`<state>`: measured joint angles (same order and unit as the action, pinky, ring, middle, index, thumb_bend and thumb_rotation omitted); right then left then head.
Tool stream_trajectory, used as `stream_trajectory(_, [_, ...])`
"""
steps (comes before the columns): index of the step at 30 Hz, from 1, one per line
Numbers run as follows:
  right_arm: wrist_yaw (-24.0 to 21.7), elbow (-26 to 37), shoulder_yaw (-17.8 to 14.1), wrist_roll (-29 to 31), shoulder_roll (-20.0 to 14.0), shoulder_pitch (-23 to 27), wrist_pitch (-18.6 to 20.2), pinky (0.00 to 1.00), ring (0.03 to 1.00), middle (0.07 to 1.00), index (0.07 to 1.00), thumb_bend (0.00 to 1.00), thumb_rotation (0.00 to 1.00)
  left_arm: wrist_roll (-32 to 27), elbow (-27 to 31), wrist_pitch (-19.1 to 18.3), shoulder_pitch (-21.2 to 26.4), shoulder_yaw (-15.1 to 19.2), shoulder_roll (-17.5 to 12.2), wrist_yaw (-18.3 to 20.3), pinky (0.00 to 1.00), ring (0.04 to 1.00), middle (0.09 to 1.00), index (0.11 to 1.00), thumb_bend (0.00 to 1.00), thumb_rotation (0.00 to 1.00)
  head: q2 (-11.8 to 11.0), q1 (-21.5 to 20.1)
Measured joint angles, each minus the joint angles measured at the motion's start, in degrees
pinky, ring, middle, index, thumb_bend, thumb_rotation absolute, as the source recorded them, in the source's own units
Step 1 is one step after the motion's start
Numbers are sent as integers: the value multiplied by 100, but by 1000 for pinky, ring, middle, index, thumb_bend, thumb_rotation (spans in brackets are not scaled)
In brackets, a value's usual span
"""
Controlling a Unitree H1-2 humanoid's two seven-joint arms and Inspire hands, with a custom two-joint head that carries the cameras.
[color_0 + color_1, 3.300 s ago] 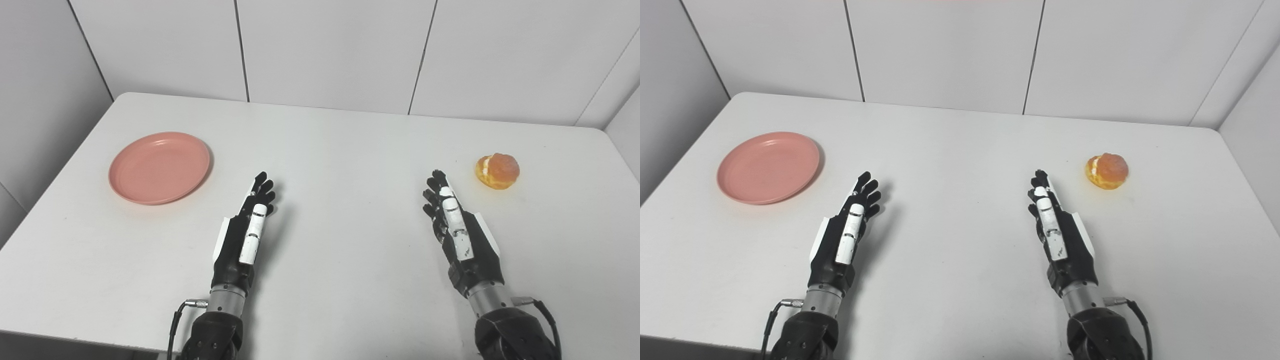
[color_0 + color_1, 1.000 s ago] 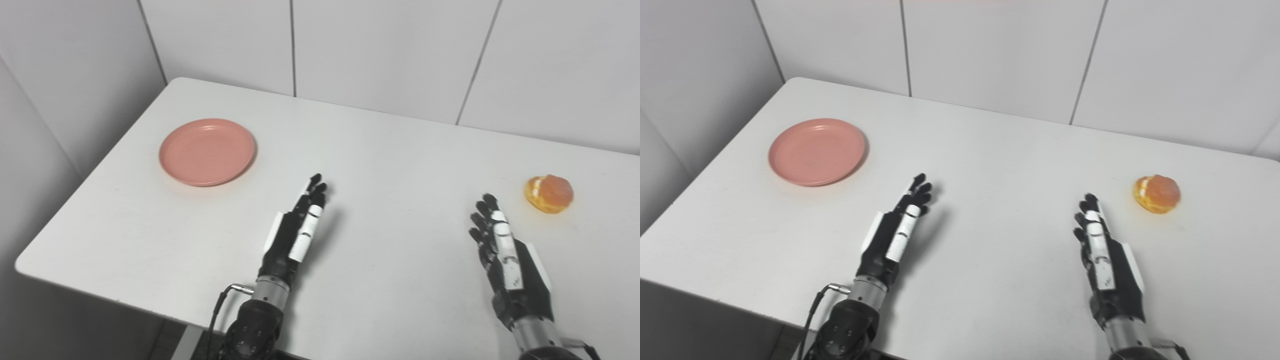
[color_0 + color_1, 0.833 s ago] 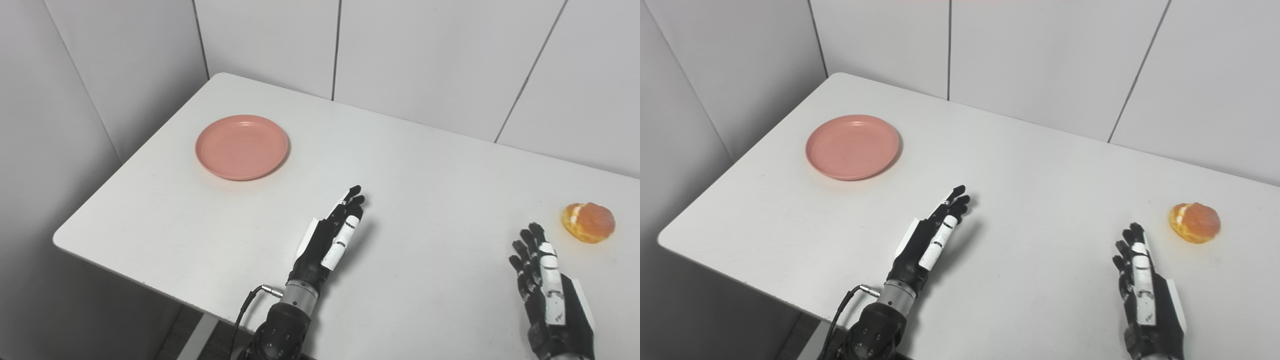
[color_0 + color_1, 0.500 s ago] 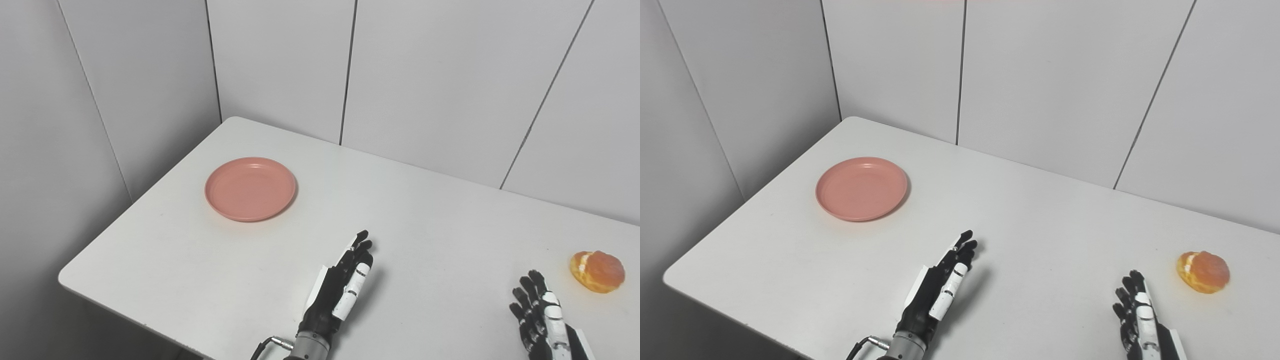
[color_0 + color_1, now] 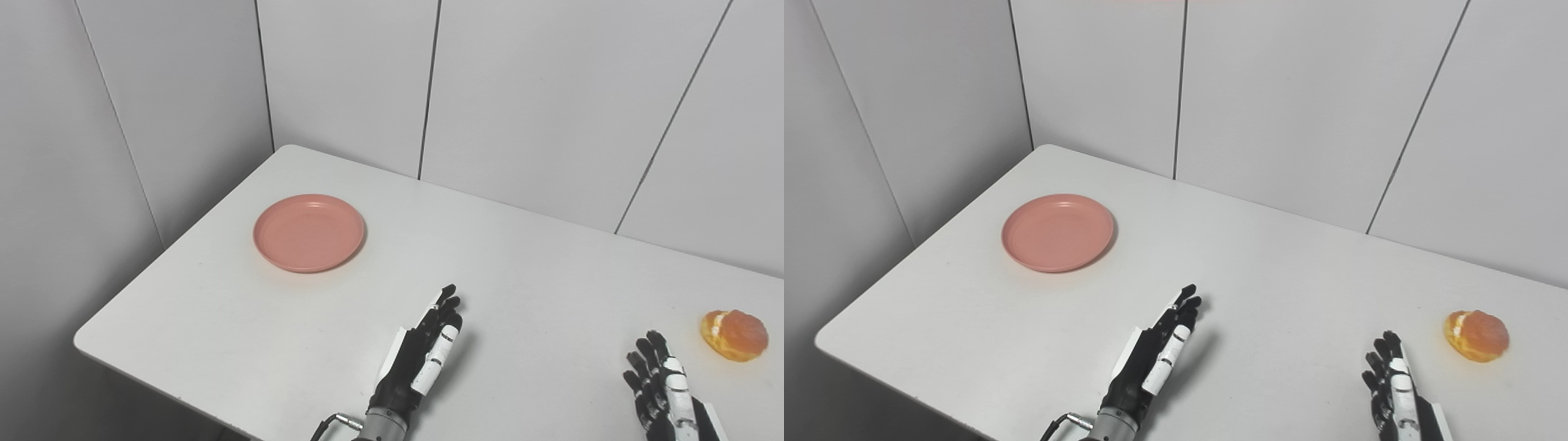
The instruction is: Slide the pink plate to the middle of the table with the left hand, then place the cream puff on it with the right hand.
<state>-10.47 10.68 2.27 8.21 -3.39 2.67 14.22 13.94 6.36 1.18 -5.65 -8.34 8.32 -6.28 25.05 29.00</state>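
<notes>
Nearest the lower edge, the left hand rests low over the white desk, fingers stretched forward and slightly fanned, holding nothing. The right hand sits at the bottom right corner, partly cut off by the frame, its fingers also extended and spread, empty.

What has changed over the last few seconds is the view, not the scene. The whole picture has swung toward the left side of the desk and tipped upward, so the head has turned and the cameras with it: the desk's left corner and more of the panelled wall now show, and both forearms have slid down almost out of frame. Relative to the desk, the hands, plate and pastry appear to keep the same places as before, and in the last half second almost nothing shifts at all. My reading is that the robot has looked toward the plate ahead of the first step, and that no part of the task is done yet.

Farther off, the cream puff lies at the right side of the desk, just beyond the right hand's fingertips but not touching them. Farthest on the left, the pink plate lies flat and empty near the desk's left edge, well apart from the left hand and well short of the middle.
</notes>
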Motion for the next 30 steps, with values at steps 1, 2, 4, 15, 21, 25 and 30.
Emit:
stream_trajectory(1, [5, 1, 9, -6, 11, 0, -2, 1000, 1000, 1000, 1000, 222, 1000, 0, 2, -1, 0, 1, 0, 0, 896, 929, 928, 917, 506, 1000, 9, 0])
stream_trajectory(2, [9, 4, 21, -17, 19, 0, -3, 1000, 1000, 1000, 1000, 219, 1000, -1, 7, -2, 0, 4, 0, 0, 898, 930, 928, 916, 498, 1000, 9, -9])
stream_trajectory(4, [13, 40, 39, -30, 26, -2, -2, 1000, 1000, 1000, 1000, 220, 1000, 1, 25, -20, -1, 6, 0, 0, 895, 929, 927, 914, 489, 1000, 18, -9])
stream_trajectory(15, [108, 255, 88, -34, 75, -1, 5, 1000, 1000, 1000, 1000, 180, 1000, 2, 524, -488, -4, 67, -43, 109, 914, 941, 938, 921, 448, 1000, 62, -9])
stream_trajectory(21, [142, 397, 137, -63, 94, -2, 28, 1000, 1000, 1000, 1000, 160, 1000, -57, 835, -699, 62, 172, -160, 304, 906, 932, 938, 918, 446, 1000, 97, -9])
stream_trajectory(25, [150, 411, 151, -64, 98, -3, 38, 1000, 1000, 1000, 1000, 150, 1000, -132, 1206, -769, 178, 309, -278, 424, 886, 915, 929, 909, 445, 1000, 97, -9])
stream_trajectory(30, [206, 464, 165, -79, 111, -4, 79, 1000, 1000, 1000, 1000, 139, 1000, -346, 1453, -955, 331, 437, -408, 501, 883, 909, 931, 911, 453, 1000, 132, 0])
